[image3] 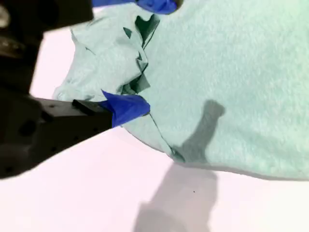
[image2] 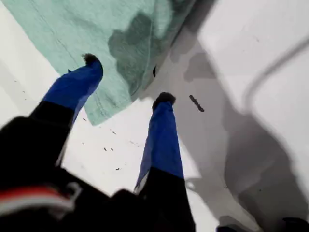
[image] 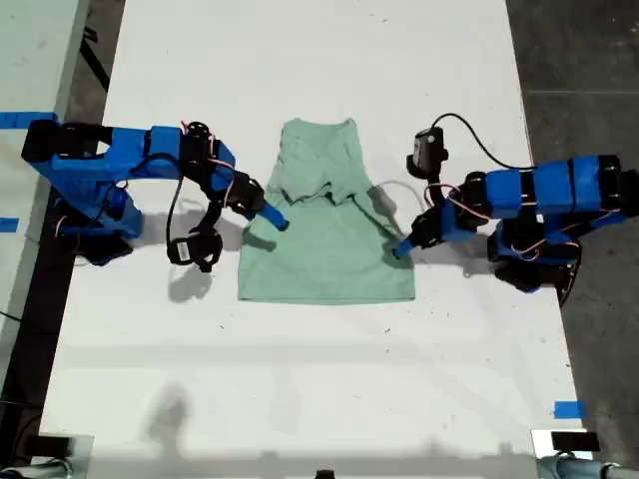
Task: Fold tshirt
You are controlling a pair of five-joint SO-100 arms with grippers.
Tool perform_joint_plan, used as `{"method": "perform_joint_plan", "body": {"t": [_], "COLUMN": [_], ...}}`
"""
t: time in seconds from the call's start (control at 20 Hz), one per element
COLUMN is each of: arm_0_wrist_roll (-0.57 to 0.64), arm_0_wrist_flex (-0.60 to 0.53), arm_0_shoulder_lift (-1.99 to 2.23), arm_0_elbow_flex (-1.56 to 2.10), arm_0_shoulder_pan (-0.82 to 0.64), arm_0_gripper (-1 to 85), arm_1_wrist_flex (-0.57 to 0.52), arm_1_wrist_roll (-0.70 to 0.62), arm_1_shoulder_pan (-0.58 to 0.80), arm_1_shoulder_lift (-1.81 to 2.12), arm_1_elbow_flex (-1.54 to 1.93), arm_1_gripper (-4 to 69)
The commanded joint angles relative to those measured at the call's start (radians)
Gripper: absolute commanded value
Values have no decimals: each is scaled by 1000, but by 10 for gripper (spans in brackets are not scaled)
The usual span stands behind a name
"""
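The tshirt (image: 329, 225) lies mid-table on the white tabletop (image: 300, 379), sleeves folded inward, rumpled across the middle. My first gripper (image2: 126, 79) is at its edge on the exterior view's right, jaws apart, one fingertip over the cloth, the other over bare table. My second gripper (image3: 145, 55), on the exterior view's left, has its jaws spread around bunched fabric.

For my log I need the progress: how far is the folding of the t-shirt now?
Done: the pale mint-green cloth t-shirt lies flat, both sleeves seemingly folded inward. In hand: my second gripper straddles bunched cloth; my first gripper stands open at its edge. Left: folding the body.
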Motion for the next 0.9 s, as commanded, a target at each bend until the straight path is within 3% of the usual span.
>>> {"method": "perform_joint_plan", "body": {"t": [0.0,0.15,0.3,0.5,0.6,0.75,0.85], "arm_0_wrist_roll": [-11,-12,-12,-17,-18,-25,-26], "arm_0_wrist_flex": [-14,-15,-15,-14,-14,-14,-20], "arm_0_shoulder_lift": [78,78,81,103,109,114,115], "arm_0_elbow_flex": [0,9,9,15,21,31,32], "arm_0_shoulder_pan": [9,12,12,15,18,26,28], "arm_0_gripper": [288,287,286,285,284,284,284], "arm_1_wrist_flex": [-92,-106,-106,-92,5,241,261], "arm_1_wrist_roll": [18,26,25,23,20,25,38], "arm_1_shoulder_pan": [-11,-8,-2,-18,-28,-38,-58], "arm_1_shoulder_lift": [-80,-181,-199,-195,-152,40,124], "arm_1_elbow_flex": [-8,-40,-51,-55,-89,-186,-216], "arm_1_gripper": [226,187,15,-2,-2,-2,-2]}}
